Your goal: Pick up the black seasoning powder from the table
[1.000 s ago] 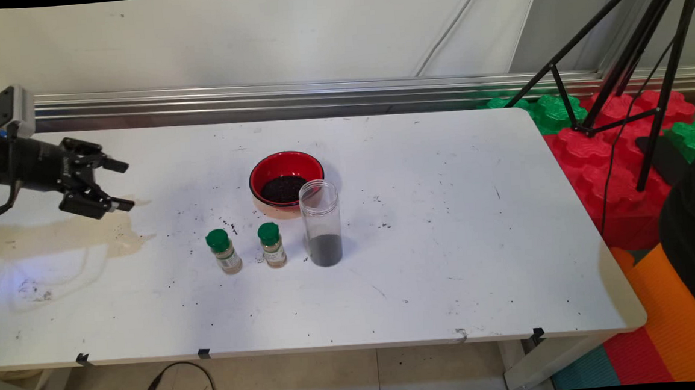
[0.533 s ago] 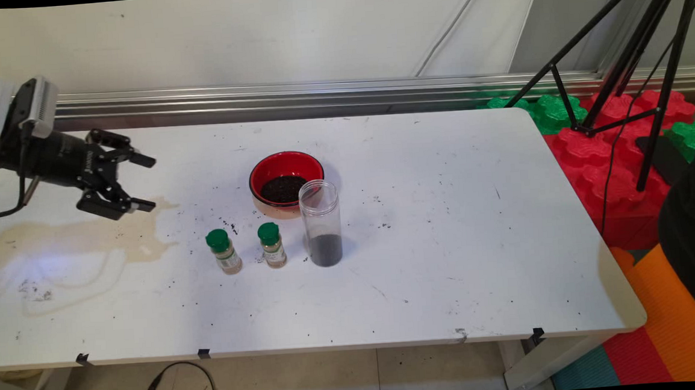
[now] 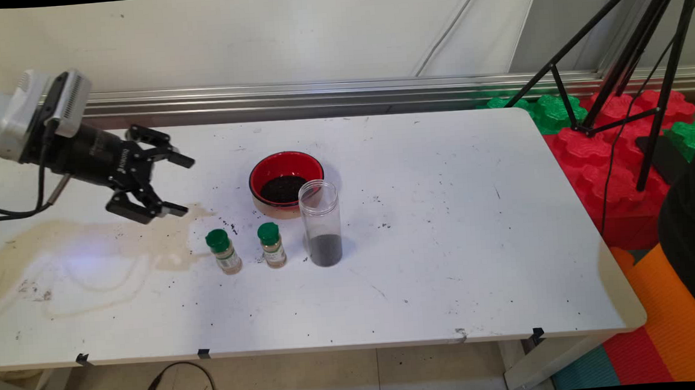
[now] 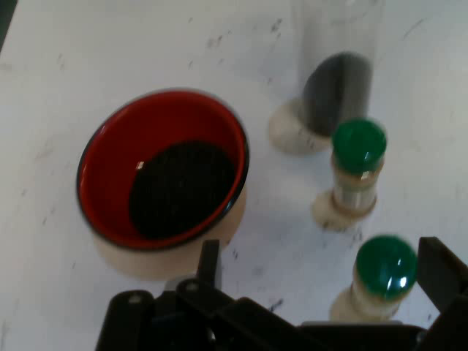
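The black two-finger hand [image 3: 178, 186], spread wide and holding nothing, hovers at the frame's left above the white table [image 3: 448, 261]. Nearest, lower right of it, stands a green-capped spice bottle [image 3: 224, 251]; a second bottle [image 3: 273, 245], a clear jar with dark grains [image 3: 321, 223] and a red bowl [image 3: 286, 176] lie farther right.

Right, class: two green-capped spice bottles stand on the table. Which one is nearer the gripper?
The left-hand spice bottle, farthest from the clear jar; the other spice bottle stands between them. The open gripper hovers up-left of it.
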Robot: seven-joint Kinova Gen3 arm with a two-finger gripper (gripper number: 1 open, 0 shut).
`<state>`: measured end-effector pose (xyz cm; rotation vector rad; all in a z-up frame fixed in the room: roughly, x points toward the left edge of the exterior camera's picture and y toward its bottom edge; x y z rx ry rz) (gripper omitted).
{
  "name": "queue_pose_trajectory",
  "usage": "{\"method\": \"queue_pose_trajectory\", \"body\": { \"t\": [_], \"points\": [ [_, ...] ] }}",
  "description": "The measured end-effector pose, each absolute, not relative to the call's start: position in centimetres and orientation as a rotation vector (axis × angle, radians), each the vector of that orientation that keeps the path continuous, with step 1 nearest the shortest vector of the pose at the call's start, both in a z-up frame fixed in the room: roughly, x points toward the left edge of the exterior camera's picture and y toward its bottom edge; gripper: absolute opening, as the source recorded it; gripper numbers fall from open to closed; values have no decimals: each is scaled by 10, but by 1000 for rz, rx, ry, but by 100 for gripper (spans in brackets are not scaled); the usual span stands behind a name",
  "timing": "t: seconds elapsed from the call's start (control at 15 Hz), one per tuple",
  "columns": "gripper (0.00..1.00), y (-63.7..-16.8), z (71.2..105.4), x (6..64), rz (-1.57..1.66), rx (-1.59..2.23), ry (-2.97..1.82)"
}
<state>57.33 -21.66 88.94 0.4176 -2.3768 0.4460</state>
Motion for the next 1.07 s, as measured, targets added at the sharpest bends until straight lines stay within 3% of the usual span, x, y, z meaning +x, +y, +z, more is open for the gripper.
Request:
{"method": "queue_pose_trajectory", "body": {
  "t": [1.07],
  "points": [
    [100, -257, 854, 521, 313, 339, -2223]
  ]
}}
